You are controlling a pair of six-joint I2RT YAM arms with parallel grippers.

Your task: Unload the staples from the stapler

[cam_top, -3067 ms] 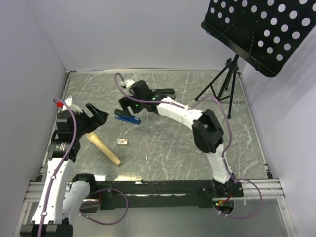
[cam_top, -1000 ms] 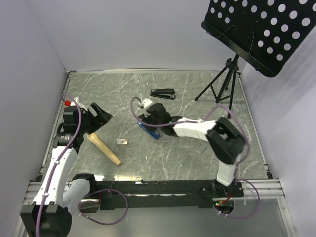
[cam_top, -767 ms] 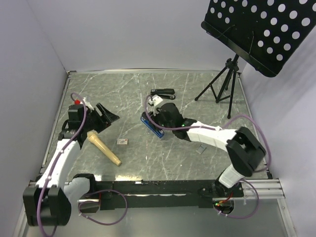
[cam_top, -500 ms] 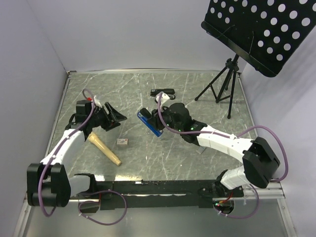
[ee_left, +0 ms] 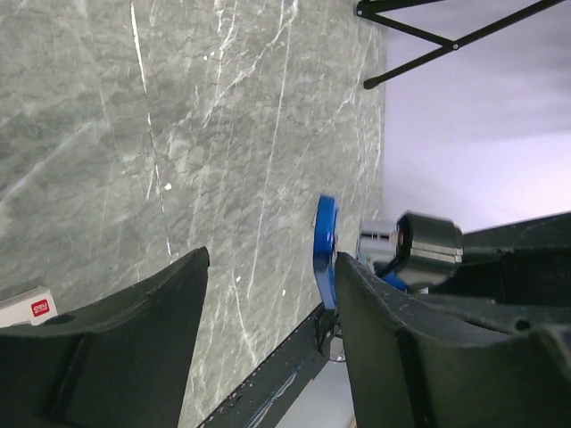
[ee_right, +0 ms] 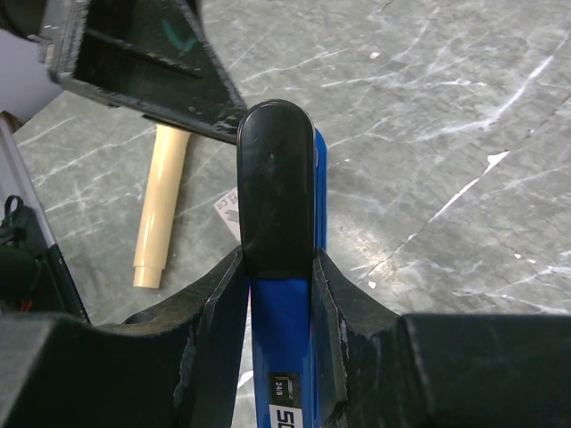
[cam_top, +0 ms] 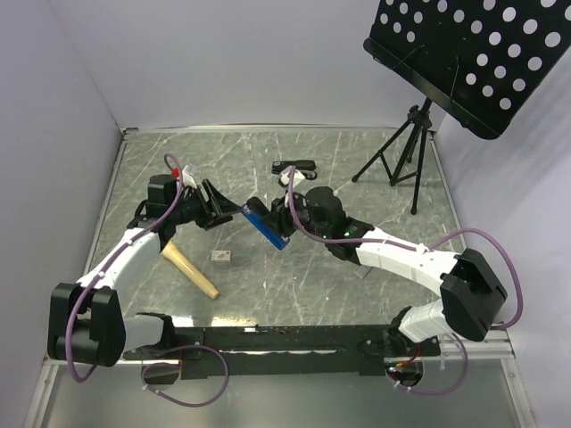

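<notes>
the right gripper (ee_right: pixel 278 299) is clamped on the slim blue-and-black plastic stapler (cam_top: pixel 266 223), holding it clear of the grey marbled table (cam_top: pixel 205 152). the stapler's long axis points at the left gripper (cam_top: pixel 225 210), whose fingers are spread wide and empty, just beside its free end. the tiny silvery staples cannot be seen; presumably they sit inside the stapler.

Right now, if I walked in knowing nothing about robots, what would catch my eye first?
Probably the bright blue stapler, clamped in the right hand above mid-table, with the open left hand close to its tip. A big black perforated music stand looms over the far right corner.
</notes>
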